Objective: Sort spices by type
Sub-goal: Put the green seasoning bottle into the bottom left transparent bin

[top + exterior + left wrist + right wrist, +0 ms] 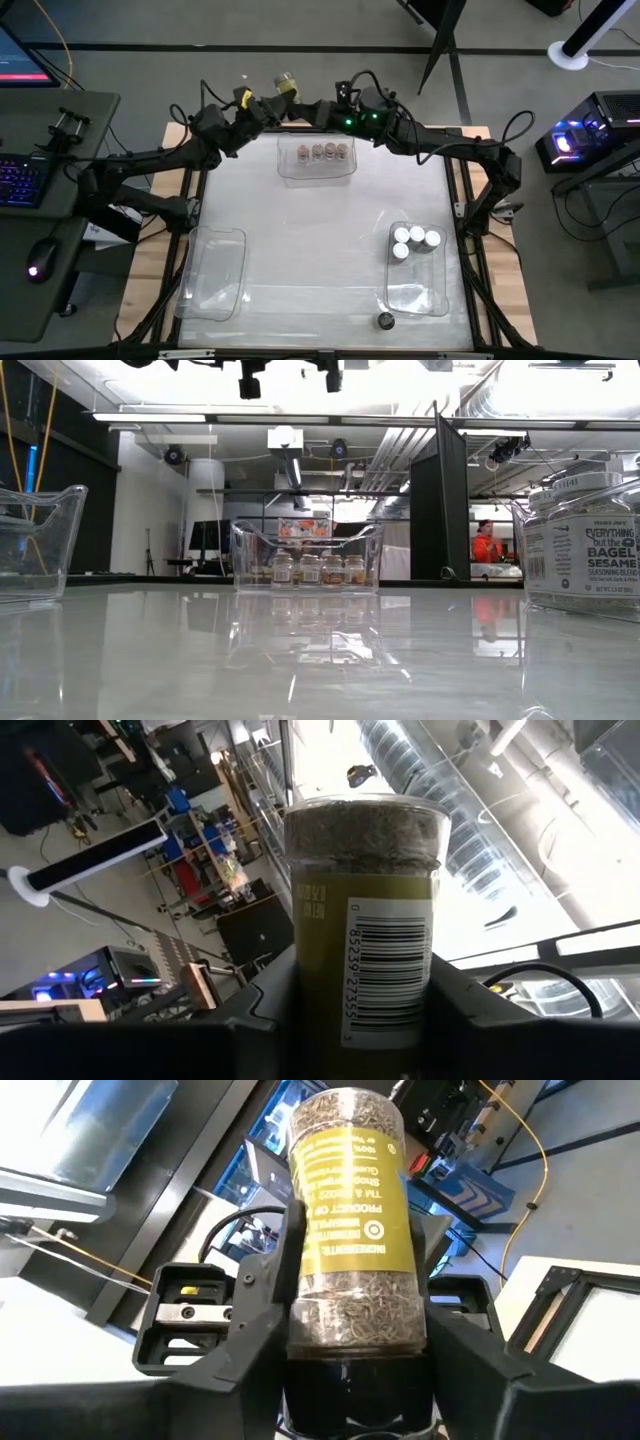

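Mid-air handover above the far edge of the white table [320, 230]: a clear round spice jar with a yellow-green label and dried green herbs [285, 84] sits between both grippers. The left gripper [362, 1010] is opening by the jar's barcode end, fingers not tight on it. The right gripper [350, 1370] has its jaws around the same jar's dark-lid end, dark fingers [262, 1295] flanking the label; whether they press or just bracket, cannot tell.

Judgement: one side must grip firmly before the other lets go, keeping the jar axis steady so it doesn't twist out.

On the table:
- clear far-edge bin [316, 170] holds four tan-lid jars [322, 151]
- right-edge bin [418, 285] holds four white-lid jars [413, 240]
- left-edge bin [212, 272] looks bare
- one black-lid jar [386, 320] stands loose near the front edge, likely next
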Tool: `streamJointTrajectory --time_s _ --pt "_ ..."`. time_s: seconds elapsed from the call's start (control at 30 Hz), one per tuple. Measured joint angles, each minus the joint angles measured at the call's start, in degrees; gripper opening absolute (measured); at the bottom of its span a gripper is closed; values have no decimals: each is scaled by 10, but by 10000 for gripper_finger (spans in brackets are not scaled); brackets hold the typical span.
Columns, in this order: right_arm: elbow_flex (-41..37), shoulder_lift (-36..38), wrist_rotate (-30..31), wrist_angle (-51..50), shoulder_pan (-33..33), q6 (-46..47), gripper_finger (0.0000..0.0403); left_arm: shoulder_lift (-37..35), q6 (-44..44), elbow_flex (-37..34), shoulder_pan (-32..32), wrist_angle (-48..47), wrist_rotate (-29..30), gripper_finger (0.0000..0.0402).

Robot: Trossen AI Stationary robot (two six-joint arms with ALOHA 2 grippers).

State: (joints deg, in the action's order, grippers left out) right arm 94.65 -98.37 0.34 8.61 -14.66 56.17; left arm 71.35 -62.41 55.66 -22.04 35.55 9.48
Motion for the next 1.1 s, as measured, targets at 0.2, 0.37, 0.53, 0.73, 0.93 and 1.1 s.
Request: streamJointTrajectory --time_s 0.2,0.37,0.53,0.73,0.93,1.1 --pt "0 0 -5 -7 0 3 194 0 10 -1 0 1 3 166" --pt "0 1 -12 -7 -1 -10 194 -4 64 -1 -18 9 -15 202" --pt "0 24 -49 -33 -22 -38 194 -37 92 -2 -81 8 -65 225" --pt "2 53 -100 -78 -35 -110 194 -104 129 -1 -153 -97 -191 230" --pt "3 48 -231 -250 -14 -208 194 -190 309 -1 -153 -354 -315 231" --pt "2 29 -198 -490 26 -278 194 -226 468 -1 -90 -597 -303 231"
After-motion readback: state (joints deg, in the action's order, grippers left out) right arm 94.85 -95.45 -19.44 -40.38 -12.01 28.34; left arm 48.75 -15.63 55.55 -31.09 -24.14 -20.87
